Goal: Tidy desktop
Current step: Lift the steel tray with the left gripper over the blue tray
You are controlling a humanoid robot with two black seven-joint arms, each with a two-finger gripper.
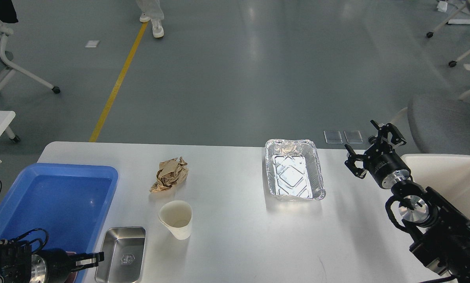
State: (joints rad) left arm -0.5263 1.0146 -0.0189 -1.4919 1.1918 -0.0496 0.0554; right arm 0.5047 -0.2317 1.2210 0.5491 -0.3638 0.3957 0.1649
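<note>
The white desktop [235, 243] carries a crumpled brown paper ball [170, 175], a white paper cup [176, 218] standing upright, an empty foil tray [293, 169] and a small steel tray [121, 254] at the front left. My left gripper [97, 257] is low at the front left, with its fingertips at the steel tray's left rim. Its fingers are dark and I cannot tell whether they hold the rim. My right gripper [370, 146] is open and empty, raised to the right of the foil tray.
A blue plastic tray [58, 196] with something pink in it sits at the left end of the desktop. An off-white bin [455, 177] stands at the right edge behind my right arm. A grey chair [447, 124] is beyond it. A person's legs [152, 15] are on the far floor.
</note>
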